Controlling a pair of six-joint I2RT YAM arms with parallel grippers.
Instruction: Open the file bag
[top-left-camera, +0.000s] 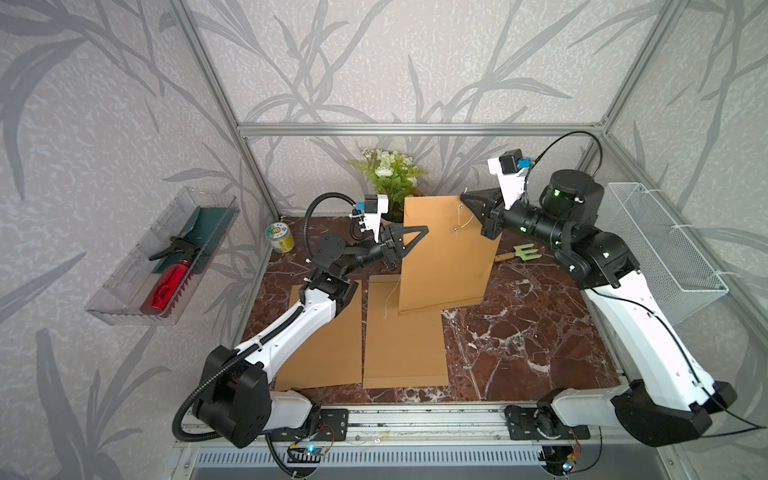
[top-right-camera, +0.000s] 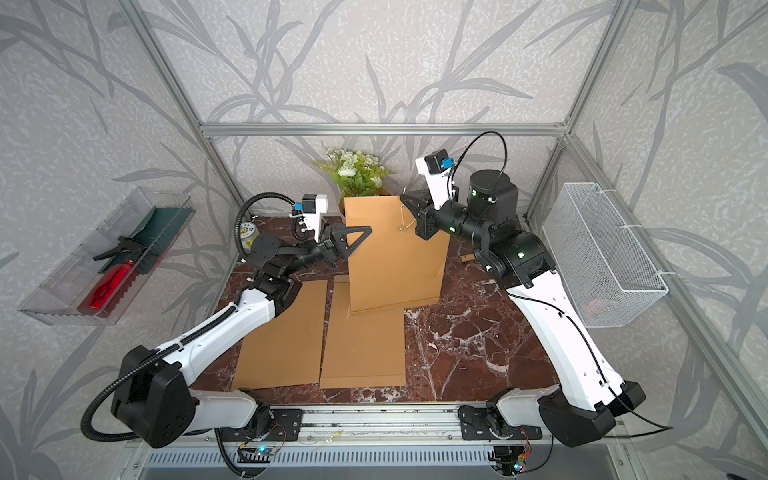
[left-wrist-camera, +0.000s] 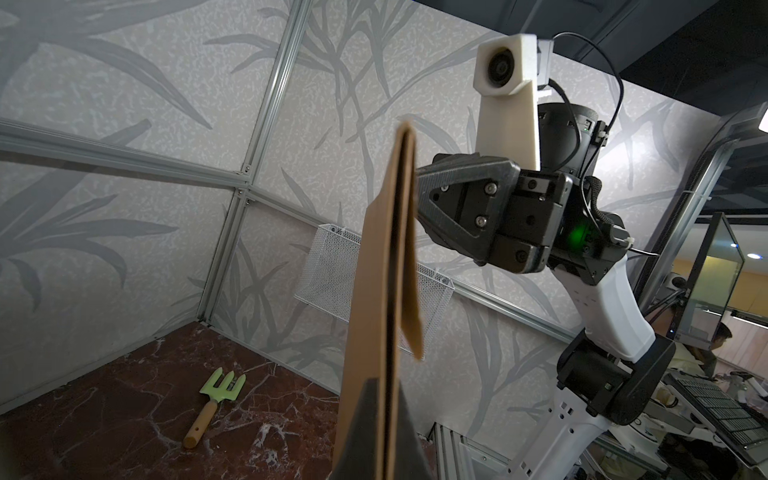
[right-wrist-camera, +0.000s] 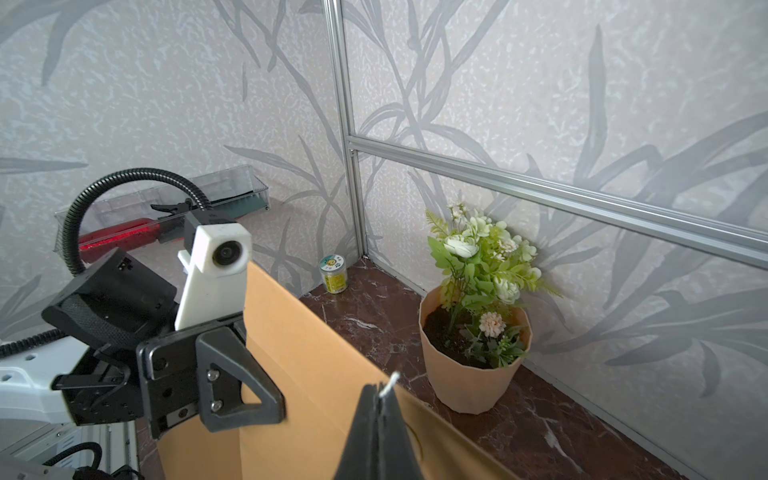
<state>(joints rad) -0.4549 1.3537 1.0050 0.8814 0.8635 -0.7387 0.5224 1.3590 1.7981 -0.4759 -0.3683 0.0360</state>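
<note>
Right now the file bag (top-left-camera: 449, 257) is held upright between both arms over the far middle of the table (top-left-camera: 532, 340), with a similar bag (top-left-camera: 405, 340) lying flat just below it. The left hand (top-left-camera: 424, 229) is pressed together on the upright bag's left edge, while the right hand (top-left-camera: 464, 199), at the upper right corner, is pinched onto the white string (right-wrist-camera: 390, 380), whose end pokes out between its jaws. Seen edge-on from the left wrist, the flap (left-wrist-camera: 411, 291) hangs slightly away from the bag's body.
</note>
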